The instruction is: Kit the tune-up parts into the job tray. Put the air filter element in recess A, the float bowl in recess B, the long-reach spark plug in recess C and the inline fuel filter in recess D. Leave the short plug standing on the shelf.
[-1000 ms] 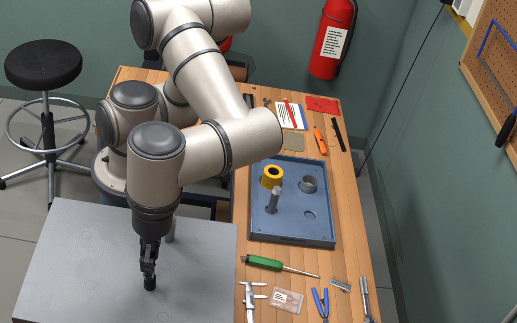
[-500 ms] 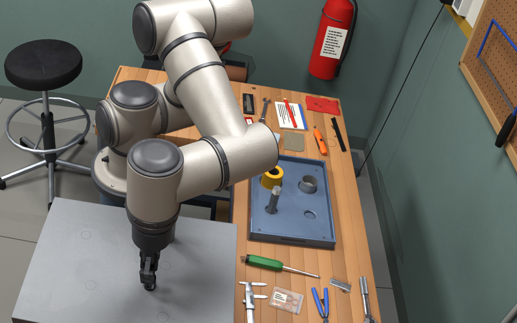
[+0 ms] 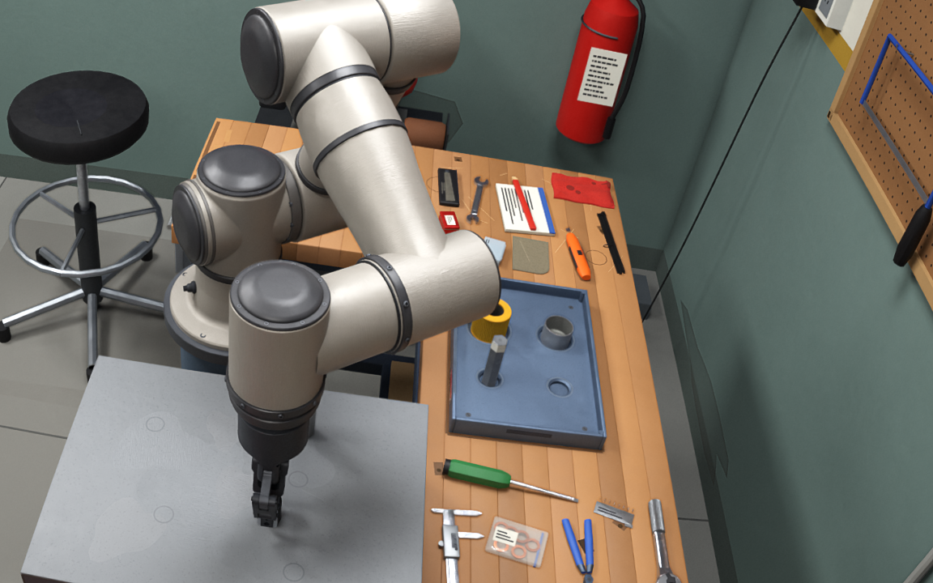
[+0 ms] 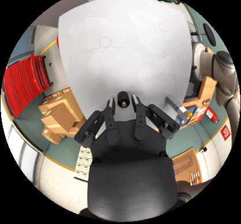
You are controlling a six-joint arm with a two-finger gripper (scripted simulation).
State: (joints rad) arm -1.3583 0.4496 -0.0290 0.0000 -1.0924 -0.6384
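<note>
On the grey shelf at the left, a small dark cylinder, the inline fuel filter (image 4: 124,99), stands upright between the open fingers of my gripper (image 4: 124,102), which has come down around it (image 3: 267,507). A grey short plug (image 4: 173,101) stands on the shelf to the right of my fingers; the arm hides it from the side camera. On the wooden bench the blue job tray (image 3: 528,362) holds the yellow air filter element (image 3: 492,320), the grey float bowl (image 3: 556,332) and the long-reach spark plug (image 3: 495,359) upright in their recesses. One round recess (image 3: 559,388) is empty.
The arm's elbow (image 3: 383,290) hangs over the gap between shelf and bench. A green screwdriver (image 3: 484,475), calipers (image 3: 452,536), pliers (image 3: 577,544) and a bagged part (image 3: 517,540) lie in front of the tray. A notepad (image 3: 524,207), red rag (image 3: 582,190) and orange knife (image 3: 577,255) lie behind it.
</note>
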